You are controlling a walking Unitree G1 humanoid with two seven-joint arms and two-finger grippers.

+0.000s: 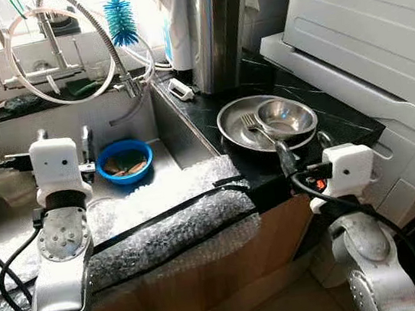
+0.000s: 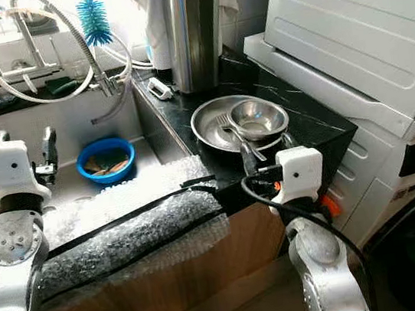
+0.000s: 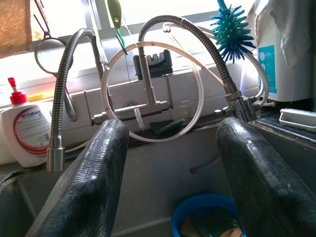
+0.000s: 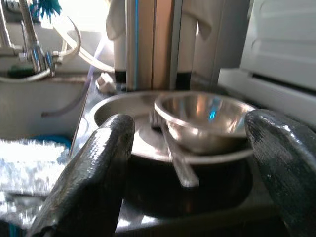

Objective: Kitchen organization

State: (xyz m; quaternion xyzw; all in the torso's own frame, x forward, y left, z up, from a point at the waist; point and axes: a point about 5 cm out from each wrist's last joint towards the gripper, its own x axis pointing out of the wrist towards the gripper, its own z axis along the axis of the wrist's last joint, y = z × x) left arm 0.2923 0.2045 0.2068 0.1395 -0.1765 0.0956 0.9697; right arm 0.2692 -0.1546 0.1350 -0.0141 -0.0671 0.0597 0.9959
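I judge little is done: my right gripper, fingers spread and empty, sits just before the steel plate holding a small bowl and fork, while my left gripper, also spread, hovers at the sink, left of the blue bowl.

Two silver arms with white wrist housings, looped black cables and textured black fingers.

A shiny steel bowl sits in a polished metal plate on glossy black stone counter.
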